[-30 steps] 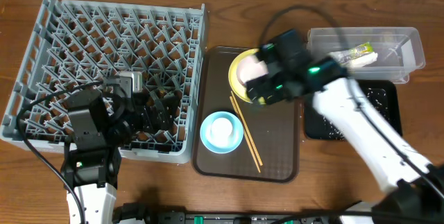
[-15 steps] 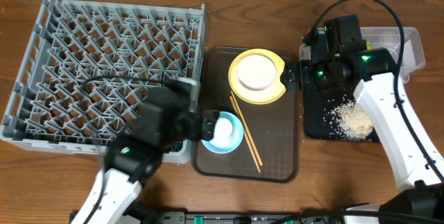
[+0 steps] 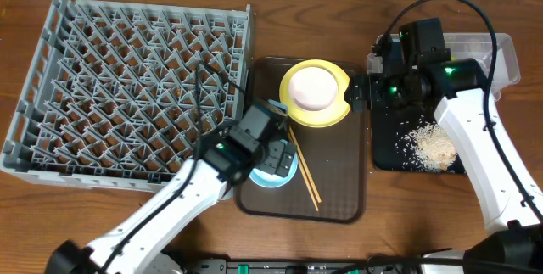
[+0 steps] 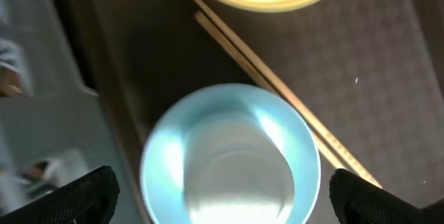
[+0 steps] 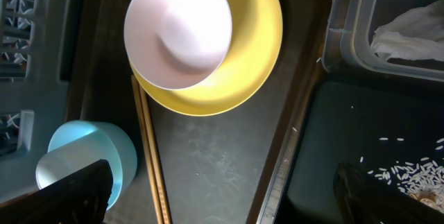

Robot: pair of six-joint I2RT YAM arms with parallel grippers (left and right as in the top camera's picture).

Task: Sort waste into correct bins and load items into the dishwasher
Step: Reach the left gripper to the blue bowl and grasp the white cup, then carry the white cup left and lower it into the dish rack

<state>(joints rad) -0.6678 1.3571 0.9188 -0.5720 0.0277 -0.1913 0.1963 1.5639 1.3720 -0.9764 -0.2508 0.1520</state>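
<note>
— Blue bowl (image 4: 166,156), with the white cup (image 4: 236,177) inside: where is it?
— On the brown tray (image 3: 339,191), touching the chopsticks (image 3: 303,172), just below the yellow plate (image 3: 337,109) that carries the white bowl (image 3: 312,88).
— And the left gripper (image 4: 222,197)?
— Poised over the bowl, jaws spread wide, holding nothing. The right gripper (image 5: 222,191) gapes empty, seemingly over the tray's edge beside the black tray (image 3: 389,151) of rice scraps (image 3: 431,146).

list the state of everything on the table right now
dish rack, no dishes showing
yellow plate, on the brown tray, white bowl on it
light-blue bowl, upright, white cup inside
chopsticks, lying flat on the brown tray
black tray, holds rice scraps
clear tub, holds a napkin
left claw, open over the light-blue bowl
right claw, open, empty
</note>
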